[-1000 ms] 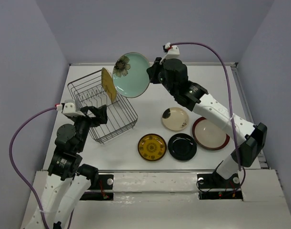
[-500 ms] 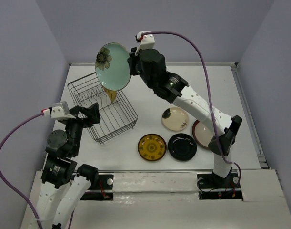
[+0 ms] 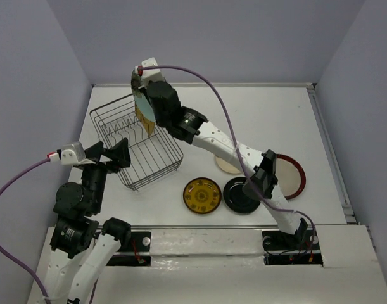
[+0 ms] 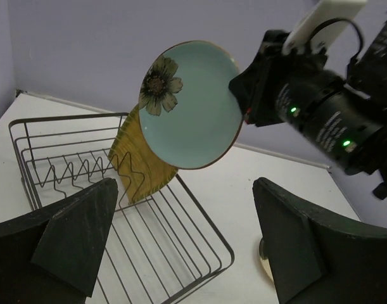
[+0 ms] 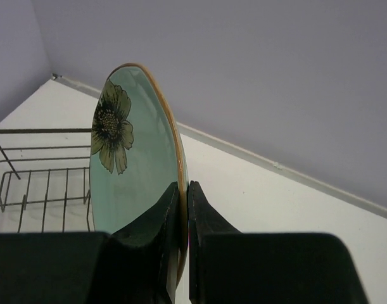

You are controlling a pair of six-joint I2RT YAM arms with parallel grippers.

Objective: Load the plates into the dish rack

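Your right gripper (image 5: 182, 190) is clamped on the rim of the pale teal plate (image 5: 126, 183). It holds the plate on edge, with the flower print high on the face. In the left wrist view the plate hangs above the far end of the dish rack (image 3: 154, 174) and overlaps the top of the yellow ribbed plate (image 4: 139, 168), which stands in the rack. You cannot tell whether the two plates touch.

The right arm stretches long and diagonal from its base at the near right to the far left of the table. Its elbow sits over the glossy black plate (image 3: 241, 194).

Your left gripper (image 4: 187, 253) has its jaws wide apart and holds nothing. It hovers by the rack's near left corner, facing across the rack.

The teal plate is close to the back wall. A row of divider prongs (image 4: 73, 171) runs left of the yellow ribbed plate. White table lies open to the right of the rack. The yellow patterned plate (image 3: 202, 195) and the red-rimmed plate (image 3: 288, 177) lie well apart from the rack.
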